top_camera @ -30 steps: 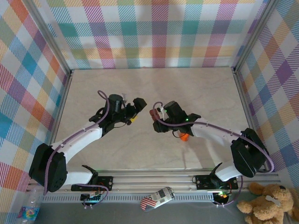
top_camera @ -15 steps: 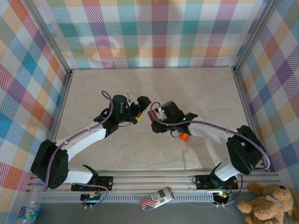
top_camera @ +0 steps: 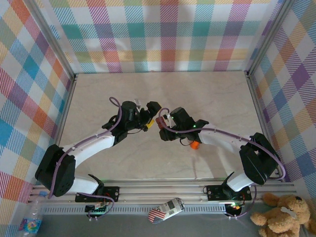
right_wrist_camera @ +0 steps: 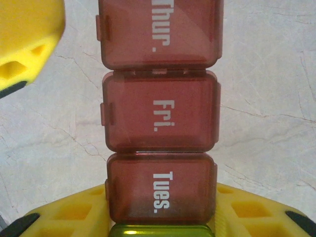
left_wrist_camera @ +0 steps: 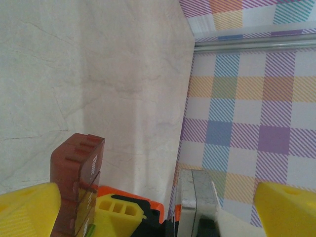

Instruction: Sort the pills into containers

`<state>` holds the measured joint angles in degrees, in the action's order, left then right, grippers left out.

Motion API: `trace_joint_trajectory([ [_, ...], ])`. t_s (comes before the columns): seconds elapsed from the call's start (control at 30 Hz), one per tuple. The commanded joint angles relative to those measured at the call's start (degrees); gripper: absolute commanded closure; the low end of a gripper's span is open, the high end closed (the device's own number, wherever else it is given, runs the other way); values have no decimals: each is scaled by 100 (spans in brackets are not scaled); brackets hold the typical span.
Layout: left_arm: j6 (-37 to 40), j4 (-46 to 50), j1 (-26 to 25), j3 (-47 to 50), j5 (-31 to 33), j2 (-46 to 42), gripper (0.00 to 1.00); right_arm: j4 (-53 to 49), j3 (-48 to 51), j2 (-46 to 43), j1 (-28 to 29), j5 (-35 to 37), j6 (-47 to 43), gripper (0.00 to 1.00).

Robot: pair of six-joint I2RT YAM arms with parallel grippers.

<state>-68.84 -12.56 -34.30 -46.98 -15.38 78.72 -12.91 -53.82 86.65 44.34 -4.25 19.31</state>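
Right gripper (right_wrist_camera: 160,217) clamping dark red-brown translucent plastic container strip (right_wrist_camera: 160,116), day-labelled, green end compartment; left gripper (top_camera: 148,117) gaping wide, hovering just beside strip.

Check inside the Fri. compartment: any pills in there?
The Fri. compartment is shut. No pill shape shows through its tinted red-brown plastic, which veils the inside too much to be sure.
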Motion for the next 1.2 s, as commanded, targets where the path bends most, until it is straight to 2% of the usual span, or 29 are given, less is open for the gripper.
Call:
trace_joint_trajectory([
  [0.0, -138, -315, -102, 84, 16, 74, 0, 139, -137, 17, 34, -140, 84, 57],
  [0.7, -156, -344, -252, -56, 70, 231, 0, 221, -87, 79, 49, -208, 120, 57],
  [1.17, 54, -38, -279, -333, 132, 181, 0, 289, 116, 75, 58, -199, 152, 57],
])
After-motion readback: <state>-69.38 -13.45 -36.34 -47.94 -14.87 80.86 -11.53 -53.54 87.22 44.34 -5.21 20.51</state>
